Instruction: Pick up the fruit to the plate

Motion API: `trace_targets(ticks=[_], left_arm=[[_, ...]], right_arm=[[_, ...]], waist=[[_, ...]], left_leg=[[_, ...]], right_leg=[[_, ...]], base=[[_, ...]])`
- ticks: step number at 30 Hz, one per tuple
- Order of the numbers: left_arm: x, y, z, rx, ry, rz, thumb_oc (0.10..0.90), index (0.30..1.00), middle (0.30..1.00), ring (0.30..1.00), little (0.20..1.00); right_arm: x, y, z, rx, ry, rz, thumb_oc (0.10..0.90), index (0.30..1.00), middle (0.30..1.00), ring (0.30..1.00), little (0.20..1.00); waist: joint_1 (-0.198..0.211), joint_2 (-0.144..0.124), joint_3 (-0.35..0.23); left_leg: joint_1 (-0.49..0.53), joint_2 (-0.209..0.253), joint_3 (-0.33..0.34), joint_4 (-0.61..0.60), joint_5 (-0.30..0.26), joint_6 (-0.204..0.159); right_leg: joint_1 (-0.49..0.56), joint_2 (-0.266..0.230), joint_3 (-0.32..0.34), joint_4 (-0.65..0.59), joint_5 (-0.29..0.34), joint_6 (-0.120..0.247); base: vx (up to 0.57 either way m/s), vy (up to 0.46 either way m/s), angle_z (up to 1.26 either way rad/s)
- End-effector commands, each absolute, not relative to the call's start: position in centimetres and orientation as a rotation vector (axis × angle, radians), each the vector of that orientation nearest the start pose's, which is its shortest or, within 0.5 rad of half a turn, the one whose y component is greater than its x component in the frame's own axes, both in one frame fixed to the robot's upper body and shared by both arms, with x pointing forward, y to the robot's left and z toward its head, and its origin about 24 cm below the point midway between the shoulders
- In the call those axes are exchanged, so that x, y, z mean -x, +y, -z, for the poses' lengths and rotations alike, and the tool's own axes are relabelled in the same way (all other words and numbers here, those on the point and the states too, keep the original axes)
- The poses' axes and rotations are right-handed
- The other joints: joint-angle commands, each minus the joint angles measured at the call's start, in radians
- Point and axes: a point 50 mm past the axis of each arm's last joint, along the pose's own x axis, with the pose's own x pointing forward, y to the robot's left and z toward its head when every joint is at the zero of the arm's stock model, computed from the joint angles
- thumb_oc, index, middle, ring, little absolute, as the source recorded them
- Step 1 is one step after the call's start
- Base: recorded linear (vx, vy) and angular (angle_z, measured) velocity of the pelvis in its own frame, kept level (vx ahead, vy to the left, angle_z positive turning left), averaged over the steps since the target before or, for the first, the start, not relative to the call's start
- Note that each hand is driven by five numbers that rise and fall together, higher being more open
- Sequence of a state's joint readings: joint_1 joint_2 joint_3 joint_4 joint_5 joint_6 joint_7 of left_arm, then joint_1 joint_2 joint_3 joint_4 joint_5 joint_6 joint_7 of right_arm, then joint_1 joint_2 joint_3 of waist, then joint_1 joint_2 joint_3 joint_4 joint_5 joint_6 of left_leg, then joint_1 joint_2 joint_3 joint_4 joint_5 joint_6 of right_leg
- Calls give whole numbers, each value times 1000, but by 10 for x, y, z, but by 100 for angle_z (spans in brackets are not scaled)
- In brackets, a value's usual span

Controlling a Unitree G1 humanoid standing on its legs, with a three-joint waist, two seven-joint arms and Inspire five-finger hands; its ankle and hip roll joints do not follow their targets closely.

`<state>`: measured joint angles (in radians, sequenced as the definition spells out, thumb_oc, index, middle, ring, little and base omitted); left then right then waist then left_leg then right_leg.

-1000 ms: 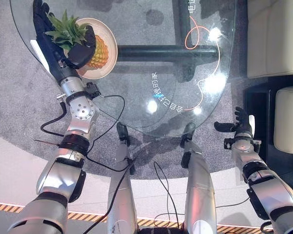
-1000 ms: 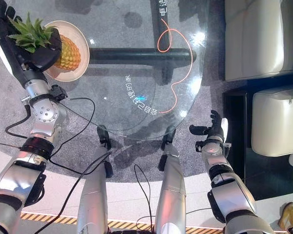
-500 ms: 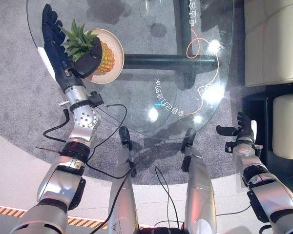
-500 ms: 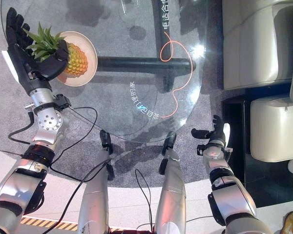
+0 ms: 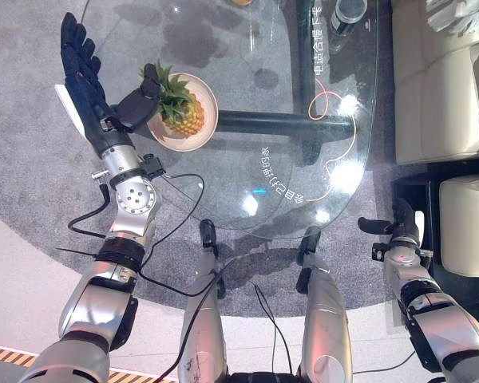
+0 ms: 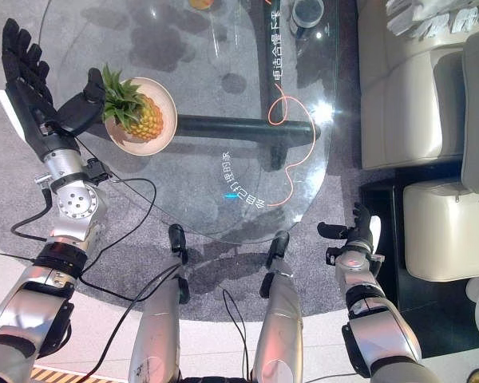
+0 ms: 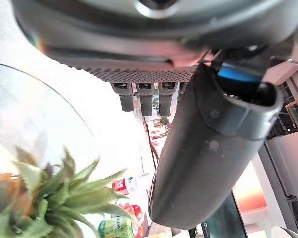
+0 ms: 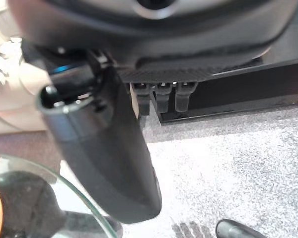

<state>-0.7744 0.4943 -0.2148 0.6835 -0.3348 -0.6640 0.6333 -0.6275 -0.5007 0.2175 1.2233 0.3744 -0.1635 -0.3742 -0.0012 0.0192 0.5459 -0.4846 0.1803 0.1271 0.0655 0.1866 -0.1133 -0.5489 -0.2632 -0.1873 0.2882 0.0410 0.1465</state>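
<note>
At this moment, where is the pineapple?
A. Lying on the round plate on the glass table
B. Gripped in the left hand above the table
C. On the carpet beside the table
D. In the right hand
A: the pineapple lies on the plate on the glass table, while the left hand is open beside it, fingers straight, holding nothing.

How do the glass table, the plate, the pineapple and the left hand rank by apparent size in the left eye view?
Largest to smallest:
1. glass table
2. left hand
3. plate
4. pineapple, crown included, lying within the plate's rim
</note>
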Motion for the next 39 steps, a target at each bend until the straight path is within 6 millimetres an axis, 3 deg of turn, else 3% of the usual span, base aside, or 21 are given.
trace_targets(ticks=[1,5,9,12,13,14,18,20,21,23,24,25,27,29,30,33,37,39], left_arm=[[-336,233,-266,-37,-1059,-433,800,900,900,900,900],[-337,247,-254,-54,-951,-427,800,900,900,900,900],[-335,272,-200,-25,-711,-423,800,900,900,900,900],[-327,285,-146,-36,-490,-433,800,900,900,900,900],[-325,286,-137,-37,-456,-434,800,900,900,900,900],[-317,289,-108,-40,-341,-440,800,900,900,900,900],[-290,298,-41,-100,-67,-433,800,900,900,900,900],[-266,304,5,-88,179,-438,800,900,900,900,900],[-266,304,5,-87,180,-438,800,900,900,900,900],[-226,310,58,-87,480,-458,800,900,900,900,900],[-213,311,70,-95,562,-464,800,900,900,900,900],[-210,312,73,-95,580,-467,800,900,900,900,900],[-185,312,95,-148,751,-433,800,900,900,900,900],[-176,312,100,-224,812,-396,800,900,900,900,900],[-160,312,111,-290,917,-354,800,900,900,900,900],[-139,312,121,-340,1045,-296,800,900,900,900,900],[-131,309,126,-352,1098,-253,800,900,900,900,900],[-119,296,136,-361,1164,-160,800,900,900,900,900]], right_arm=[[-298,-326,-10,320,370,683,800,900,900,900,900],[-276,-329,13,347,434,679,800,900,900,900,900],[-232,-334,49,403,567,622,800,900,900,900,900],[-196,-327,77,401,679,586,800,900,900,900,900],[-191,-325,81,406,697,577,800,900,900,900,900],[-176,-319,93,421,752,545,800,900,900,900,900],[-148,-313,111,435,875,498,800,900,900,900,900],[-134,-312,118,438,945,477,800,900,900,900,900],[-134,-312,118,439,945,477,800,900,900,900,900],[-121,-309,126,441,1032,445,800,900,900,900,900],[-116,-309,128,437,1064,432,800,900,900,900,900],[-115,-309,128,435,1072,428,800,900,900,900,900],[-106,-307,134,430,1137,388,800,900,900,900,900],[-104,-306,135,437,1145,381,800,900,900,900,900],[-103,-304,136,453,1160,357,800,900,900,900,900],[-99,-302,138,473,1182,314,800,900,900,900,900],[-97,-301,139,471,1204,296,800,900,900,900,900],[-90,-297,143,455,1269,246,800,900,900,900,900]], waist=[[10,-19,-26],[9,-11,-46],[9,-4,-134],[9,-7,-203],[8,-8,-213],[8,-11,-243],[5,-10,-307],[6,-9,-340],[6,-8,-339],[1,-7,-376],[-1,-6,-387],[-2,-6,-388],[-7,-8,-408],[-10,-8,-416],[-15,-8,-428],[-24,-8,-438],[-26,-8,-440],[-28,-7,-445]], left_leg=[[39,17,-21,109,-154,-32],[128,16,-10,43,-130,-37],[235,11,-4,-56,-100,-43],[313,10,5,-98,-88,-43],[324,10,6,-102,-87,-43],[359,13,12,-112,-85,-41],[432,17,24,-125,-88,-37],[473,20,28,-131,-92,-36],[475,20,29,-132,-92,-36],[526,29,42,-147,-90,-40],[542,32,47,-153,-92,-42],[545,33,48,-153,-93,-42],[566,40,55,-153,-98,-47],[571,43,58,-153,-98,-49],[577,50,64,-153,-95,-55],[586,57,76,-153,-95,-60],[590,59,82,-153,-96,-62],[597,61,89,-153,-101,-62]], right_leg=[[73,-58,7,-74,15,53],[177,-57,5,-129,26,64],[303,-52,-9,-221,44,69],[389,-49,-21,-267,53,68],[401,-48,-22,-272,54,68],[435,-48,-27,-283,56,68],[506,-43,-33,-298,55,66],[544,-38,-34,-303,52,65],[547,-38,-35,-304,52,65],[595,-34,-43,-318,53,66],[611,-33,-47,-325,53,67],[616,-33,-49,-327,54,68],[646,-30,-60,-338,53,69],[654,-28,-63,-343,54,70],[663,-28,-66,-349,58,73],[672,-29,-71,-356,58,76],[675,-31,-73,-359,59,77],[679,-33,-76,-365,61,79]], base=[[0,0,0],[78,-31,3],[168,14,7],[207,17,7],[236,19,-3],[219,24,-1],[212,37,-5],[191,30,-2],[168,25,0],[216,37,3],[169,28,3],[124,19,1],[101,16,1],[55,16,3],[47,23,3],[23,15,-1],[12,13,-9],[8,12,-3]])
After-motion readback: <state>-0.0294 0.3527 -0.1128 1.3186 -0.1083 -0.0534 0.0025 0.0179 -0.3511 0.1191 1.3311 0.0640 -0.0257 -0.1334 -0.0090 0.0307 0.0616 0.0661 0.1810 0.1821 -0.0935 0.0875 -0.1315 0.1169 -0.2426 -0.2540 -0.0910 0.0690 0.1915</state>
